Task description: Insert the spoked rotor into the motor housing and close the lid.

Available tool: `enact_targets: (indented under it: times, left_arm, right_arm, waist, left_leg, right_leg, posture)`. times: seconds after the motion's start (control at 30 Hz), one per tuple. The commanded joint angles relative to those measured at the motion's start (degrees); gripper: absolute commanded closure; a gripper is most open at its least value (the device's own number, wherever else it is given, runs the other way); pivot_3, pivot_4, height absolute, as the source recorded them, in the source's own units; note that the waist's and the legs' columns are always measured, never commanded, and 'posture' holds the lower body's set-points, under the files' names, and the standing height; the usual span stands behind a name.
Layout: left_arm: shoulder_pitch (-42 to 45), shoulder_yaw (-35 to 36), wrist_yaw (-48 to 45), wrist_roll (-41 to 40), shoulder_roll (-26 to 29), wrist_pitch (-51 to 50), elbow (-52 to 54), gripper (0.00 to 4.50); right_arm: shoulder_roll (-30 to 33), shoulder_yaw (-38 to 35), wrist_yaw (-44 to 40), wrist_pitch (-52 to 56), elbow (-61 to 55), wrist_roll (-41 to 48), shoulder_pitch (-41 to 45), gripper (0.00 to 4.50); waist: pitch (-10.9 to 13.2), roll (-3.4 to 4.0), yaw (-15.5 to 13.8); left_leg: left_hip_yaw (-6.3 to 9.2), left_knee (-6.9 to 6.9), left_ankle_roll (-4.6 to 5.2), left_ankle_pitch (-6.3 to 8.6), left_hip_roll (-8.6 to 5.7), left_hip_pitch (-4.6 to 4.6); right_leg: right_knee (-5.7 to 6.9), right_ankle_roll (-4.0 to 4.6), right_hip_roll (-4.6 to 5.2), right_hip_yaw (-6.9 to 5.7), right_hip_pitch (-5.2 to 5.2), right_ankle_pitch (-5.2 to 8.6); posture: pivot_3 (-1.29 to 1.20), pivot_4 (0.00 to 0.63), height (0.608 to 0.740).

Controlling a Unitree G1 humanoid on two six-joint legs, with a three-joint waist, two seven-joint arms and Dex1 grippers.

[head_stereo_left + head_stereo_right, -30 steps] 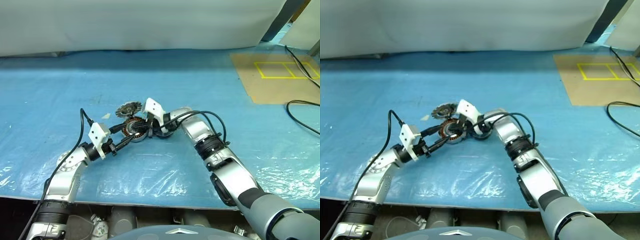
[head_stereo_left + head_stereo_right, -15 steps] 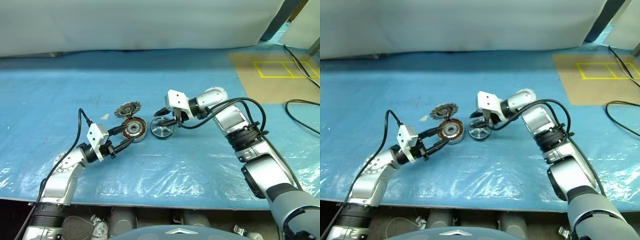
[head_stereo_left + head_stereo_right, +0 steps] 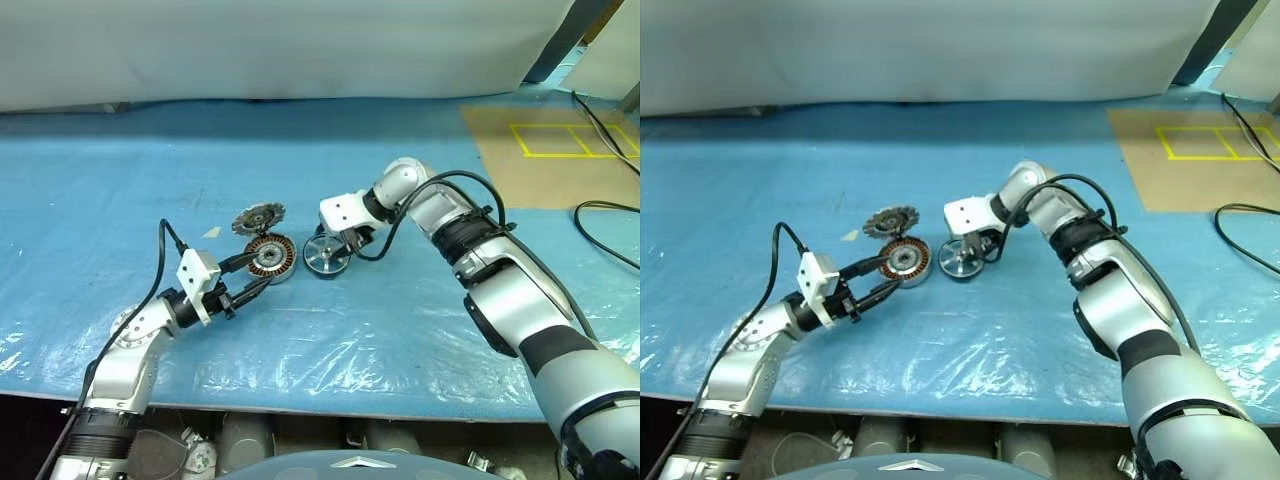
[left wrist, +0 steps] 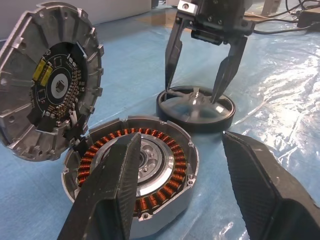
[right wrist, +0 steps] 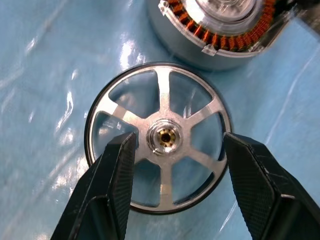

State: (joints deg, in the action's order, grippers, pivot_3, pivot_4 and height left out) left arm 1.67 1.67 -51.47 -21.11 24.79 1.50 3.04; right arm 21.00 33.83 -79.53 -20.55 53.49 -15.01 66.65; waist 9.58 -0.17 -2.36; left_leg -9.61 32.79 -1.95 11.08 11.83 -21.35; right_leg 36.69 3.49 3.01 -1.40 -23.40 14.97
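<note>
Blue plastic sheeting (image 3: 330, 330) covers the table, and the three motor parts sit together near its middle. The rotor (image 3: 327, 254) lies flat on the sheet, spokes up, just to the right of the housing (image 3: 269, 257) and apart from it. The housing stands with its copper windings showing around a pale centre. The lid (image 3: 257, 216) leans at the housing's far side, tilted up on edge, its finned, circuit-bearing face turned toward the left wrist camera; it looks hinged to or resting against the housing rim.

The right gripper (image 4: 196, 80) hangs over the rotor, pointing steeply down, its two black fingers (image 5: 114, 172) spread to either side of the hub and holding nothing. Whether the tips touch the rotor cannot be told.

The left gripper (image 3: 258, 286) lies low and level, aimed at the housing's near side, fingers (image 4: 116, 185) spread, gripping nothing.
</note>
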Motion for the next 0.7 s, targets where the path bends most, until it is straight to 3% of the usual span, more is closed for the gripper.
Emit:
enact_targets:
  times: [0.03,0.7]
  left_arm:
    - [-0.3,-0.2,0.5,1.0,0.0,1.7,0.6,1.78]
    - [1.2,-1.5,0.7,2.6,-0.7,3.8,-2.1,1.78]
  right_arm:
    - [-1.8,-1.7,-3.2,-2.7,0.5,1.1,3.7,1.62]
    - [-4.7,-1.8,-0.4,-5.2,7.2,-4.8,4.2,1.62]
  waist:
    - [0.0,0.0,0.3]
    - [0.0,0.01,0.0]
  left_leg:
    - [-0.01,0.01,0.01,0.0,0.01,-0.03]
    - [-0.01,0.22,0.06,0.0,0.11,-0.15]
  right_leg:
    - [0.04,0.0,-0.01,0.0,-0.06,0.0]
    - [0.15,0.07,-0.02,-0.05,-0.13,0.03]
  posture:
    - [0.0,0.15,0.74]
    - [0.0,0.15,0.74]
